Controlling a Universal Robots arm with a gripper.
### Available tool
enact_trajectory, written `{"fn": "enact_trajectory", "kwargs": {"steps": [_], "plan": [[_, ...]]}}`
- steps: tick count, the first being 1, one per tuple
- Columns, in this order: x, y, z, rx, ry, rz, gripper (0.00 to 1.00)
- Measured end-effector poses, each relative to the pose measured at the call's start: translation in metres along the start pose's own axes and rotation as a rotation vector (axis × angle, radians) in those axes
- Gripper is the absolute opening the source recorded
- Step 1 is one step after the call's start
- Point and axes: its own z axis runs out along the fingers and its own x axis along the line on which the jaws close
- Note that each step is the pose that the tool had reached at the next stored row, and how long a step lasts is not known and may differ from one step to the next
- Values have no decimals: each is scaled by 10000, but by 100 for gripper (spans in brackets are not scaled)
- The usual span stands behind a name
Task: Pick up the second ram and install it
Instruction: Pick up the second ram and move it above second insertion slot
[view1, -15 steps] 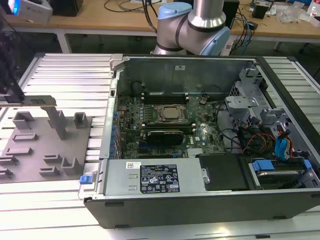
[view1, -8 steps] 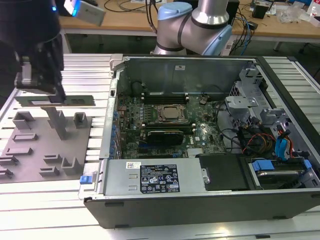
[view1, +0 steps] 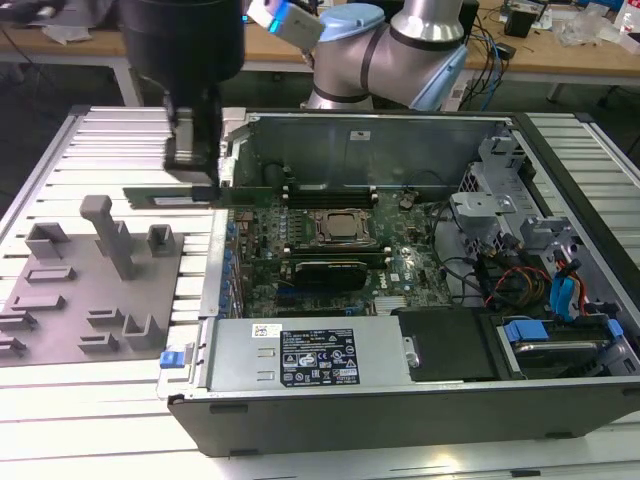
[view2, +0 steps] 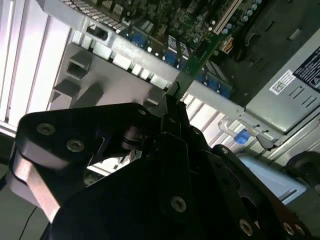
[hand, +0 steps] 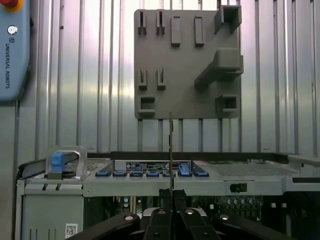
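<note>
My gripper was closed narrow on the second ram, the two fingers pinching its flat faces. I judged that the right grip for so thin a board, since it left both long edges free, and the contact edge has to go into a slot unobstructed. In the exterior view the stick hung level in the air, clear of everything. One end was out over the slatted table and the other reached across the wall of the open computer case on the exterior view's left. That put it between the gray holder plate and the motherboard, touching neither. In the first wrist view the ram showed edge-on as a thin upright line rising from my jaws, which told me it sat square in the grip and not skewed. Beyond it the holder plate lay flat on the table. In the second wrist view the green board pointed from my fingertips toward the case interior. The processor socket sat mid-board, with dark memory slots alongside it. I could not tell which of those slots were free. I took the pick-up as done and the seating as not yet done.
</note>
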Motion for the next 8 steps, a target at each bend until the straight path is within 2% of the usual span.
{"fn": "enact_trajectory", "kwargs": {"steps": [2,4,7,8], "plan": [[-45,-179,-2,-59,-2,2,13],[-67,-272,-3,-92,-1,0,13],[-136,-584,2,-213,-3,6,13],[-150,-646,3,-234,-4,4,13]]}}
